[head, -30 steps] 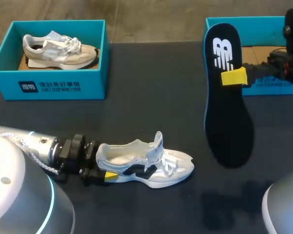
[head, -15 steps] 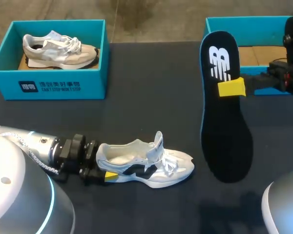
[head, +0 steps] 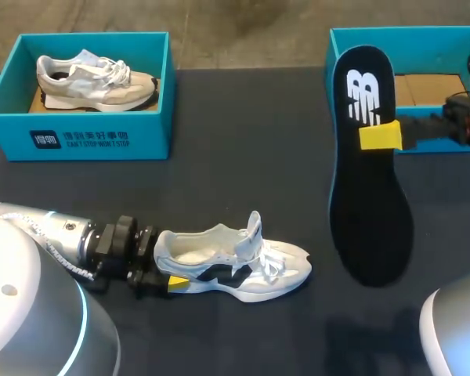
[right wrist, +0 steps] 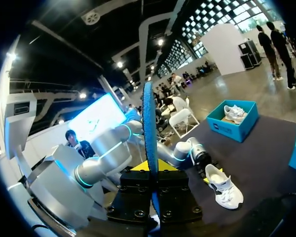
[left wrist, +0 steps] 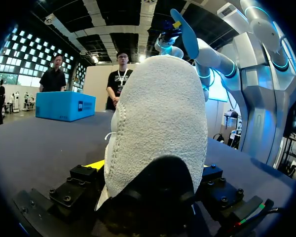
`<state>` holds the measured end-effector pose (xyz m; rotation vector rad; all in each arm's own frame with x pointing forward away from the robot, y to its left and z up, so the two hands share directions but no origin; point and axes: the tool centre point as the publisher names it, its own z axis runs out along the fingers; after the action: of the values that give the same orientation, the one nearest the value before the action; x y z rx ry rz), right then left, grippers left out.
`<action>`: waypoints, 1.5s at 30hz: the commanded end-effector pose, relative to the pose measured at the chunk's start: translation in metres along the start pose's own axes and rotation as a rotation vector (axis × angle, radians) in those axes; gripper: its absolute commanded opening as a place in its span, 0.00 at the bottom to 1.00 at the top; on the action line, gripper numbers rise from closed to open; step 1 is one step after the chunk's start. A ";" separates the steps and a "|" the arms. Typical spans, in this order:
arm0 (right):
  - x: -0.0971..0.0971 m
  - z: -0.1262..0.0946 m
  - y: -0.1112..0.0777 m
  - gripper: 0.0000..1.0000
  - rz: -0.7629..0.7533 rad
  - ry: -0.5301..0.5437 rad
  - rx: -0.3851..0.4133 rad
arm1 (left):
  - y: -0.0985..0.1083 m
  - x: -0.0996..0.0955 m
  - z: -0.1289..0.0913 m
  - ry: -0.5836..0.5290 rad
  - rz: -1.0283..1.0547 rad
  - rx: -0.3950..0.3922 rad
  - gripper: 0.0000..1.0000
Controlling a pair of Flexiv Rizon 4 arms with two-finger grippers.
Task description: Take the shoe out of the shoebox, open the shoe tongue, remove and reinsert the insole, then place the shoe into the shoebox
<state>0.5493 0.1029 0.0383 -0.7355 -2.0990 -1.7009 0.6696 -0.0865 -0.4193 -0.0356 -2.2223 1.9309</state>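
Note:
A white shoe (head: 239, 265) lies on its sole on the dark table, toe to the right and tongue raised. My left gripper (head: 171, 272) is shut on its heel; one yellow tip presses the near side and the far finger is hidden. From the left wrist, the heel of the shoe (left wrist: 158, 123) fills the space between the fingers. My right gripper (head: 381, 135) is shut on a black insole (head: 370, 180) with a blue rim, held up above the table right of the shoe. In the right wrist view the insole (right wrist: 148, 128) stands edge-on between the fingers, beyond it the shoe (right wrist: 224, 186).
An open blue shoebox (head: 423, 37) stands at the back right, behind the insole. Another blue box (head: 78, 139) at the back left holds a beige shoe (head: 94, 78). Bare dark table lies between the two boxes and in front of the shoe.
The insole in my right gripper swung a little to the left, then back to the right. My left arm and the white shoe have stayed still.

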 end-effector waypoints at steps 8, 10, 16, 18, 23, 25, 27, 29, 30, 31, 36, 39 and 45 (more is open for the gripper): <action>-0.016 0.004 0.012 0.00 0.000 0.022 -0.044 | 0.001 0.000 0.001 -0.002 -0.001 -0.002 0.00; -0.021 0.002 0.013 0.00 0.006 0.038 -0.043 | 0.001 0.000 0.001 -0.002 -0.001 -0.002 0.00; -0.027 0.000 0.017 0.00 0.010 0.057 -0.033 | 0.001 0.000 0.001 -0.002 -0.001 -0.002 0.00; -0.027 0.001 0.019 0.00 0.000 0.056 -0.026 | 0.001 0.000 0.001 -0.002 -0.001 -0.002 0.00; -0.040 0.000 0.018 0.00 -0.040 0.060 -0.023 | 0.001 0.000 0.001 -0.002 -0.001 -0.002 0.00; -0.046 -0.001 0.016 0.00 -0.037 0.071 -0.033 | 0.001 0.000 0.001 -0.002 -0.001 -0.002 0.00; -0.047 0.000 0.016 0.00 -0.044 0.079 -0.032 | 0.001 0.000 0.001 -0.002 -0.001 -0.002 0.00; -0.047 0.001 0.017 0.00 -0.053 0.083 -0.021 | 0.001 0.000 0.001 -0.002 -0.001 -0.002 0.00; -0.046 0.001 0.017 0.00 -0.059 0.085 -0.016 | 0.001 0.000 0.001 -0.002 -0.001 -0.002 0.00; -0.046 0.001 0.017 0.00 -0.065 0.086 -0.012 | 0.001 0.000 0.001 -0.002 -0.001 -0.002 0.00; -0.044 0.002 0.016 0.00 -0.084 0.081 -0.012 | 0.001 0.000 0.001 -0.002 -0.001 -0.002 0.00; -0.045 0.002 0.014 0.00 -0.093 0.081 -0.028 | 0.001 0.000 0.001 -0.002 -0.001 -0.002 0.00; -0.045 0.002 0.014 0.00 -0.093 0.081 -0.028 | 0.001 0.000 0.001 -0.002 -0.001 -0.002 0.00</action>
<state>0.5905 0.0964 0.0239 -0.5777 -2.0873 -1.7860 0.6696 -0.0865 -0.4193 -0.0355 -2.2224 1.9309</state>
